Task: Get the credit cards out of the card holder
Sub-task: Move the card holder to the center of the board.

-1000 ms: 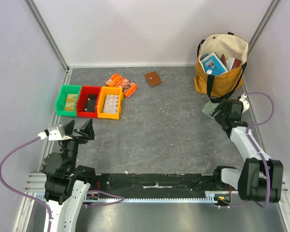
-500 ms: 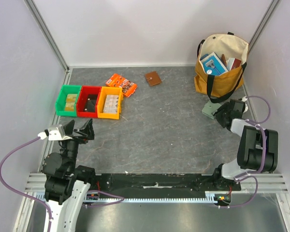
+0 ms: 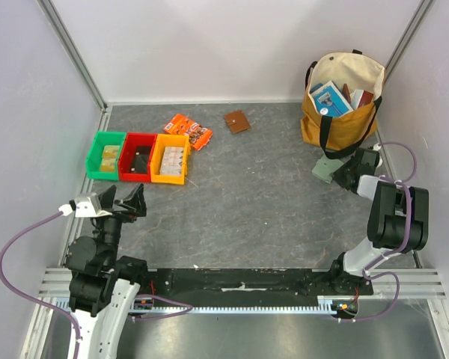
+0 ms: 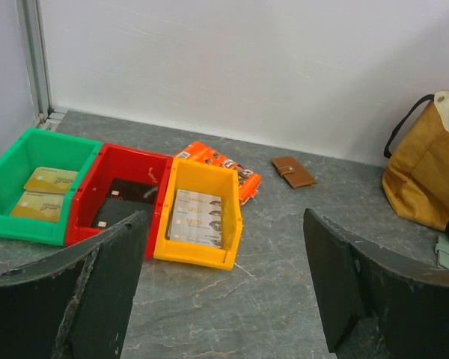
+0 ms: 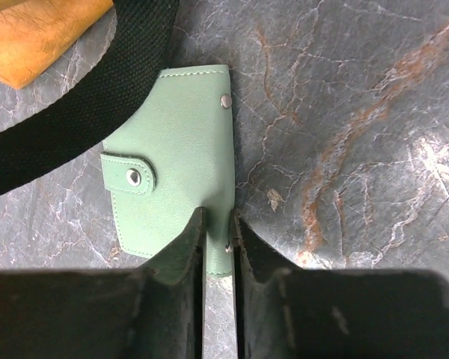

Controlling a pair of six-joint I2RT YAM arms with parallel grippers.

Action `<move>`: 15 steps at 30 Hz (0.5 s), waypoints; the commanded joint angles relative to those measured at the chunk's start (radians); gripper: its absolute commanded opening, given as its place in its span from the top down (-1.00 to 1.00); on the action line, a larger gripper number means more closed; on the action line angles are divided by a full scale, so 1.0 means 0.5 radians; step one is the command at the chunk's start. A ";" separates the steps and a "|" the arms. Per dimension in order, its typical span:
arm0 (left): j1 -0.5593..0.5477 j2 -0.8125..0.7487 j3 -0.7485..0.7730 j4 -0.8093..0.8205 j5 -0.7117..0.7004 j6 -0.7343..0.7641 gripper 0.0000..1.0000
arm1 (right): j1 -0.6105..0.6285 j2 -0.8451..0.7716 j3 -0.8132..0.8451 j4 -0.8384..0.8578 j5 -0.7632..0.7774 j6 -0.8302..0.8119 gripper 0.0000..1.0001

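With the right gripper [image 5: 218, 224] pinched on the holder's [image 5: 176, 161] edge, lift clear of the strap [image 5: 75, 127] — slowly, tab [image 5: 131, 176] up. Bring the spread left gripper [image 4: 221, 284] over to unsnap.

card holder [image 3: 325, 169] flat on the table [image 3: 254, 202], far right, just in front of the tote bag [image 3: 340, 97], with the bag strap [image 5: 82, 112] against its corner. right gripper [image 3: 346, 173] at the holder's right edge, edge between the fingertips. three bins [image 3: 138, 157] in a row at the left, walls touching, loose cards [image 4: 41, 191] inside. packet [image 3: 188, 130] just behind the rightmost bin, wallet [image 3: 237, 121] right of the packet. left gripper [image 3: 121, 200] in front of the bins, apart from them
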 commanded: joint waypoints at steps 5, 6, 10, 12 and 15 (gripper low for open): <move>-0.006 -0.031 0.044 0.076 0.191 -0.079 -0.82 | 0.157 -0.108 -0.058 -0.324 -0.021 -0.071 0.98; -0.009 0.064 0.069 0.060 0.231 -0.103 -0.83 | 0.206 -0.142 -0.073 -0.330 -0.027 -0.065 1.00; -0.009 0.346 0.167 -0.025 0.431 -0.195 -0.83 | 0.458 -0.310 -0.171 -0.336 -0.052 -0.025 1.00; -0.013 0.503 0.216 -0.084 0.507 -0.257 -0.84 | 0.657 -0.411 -0.242 -0.303 -0.055 0.033 1.00; -0.009 0.675 0.235 -0.102 0.646 -0.348 -0.85 | 0.890 -0.553 -0.331 -0.266 -0.070 0.144 1.00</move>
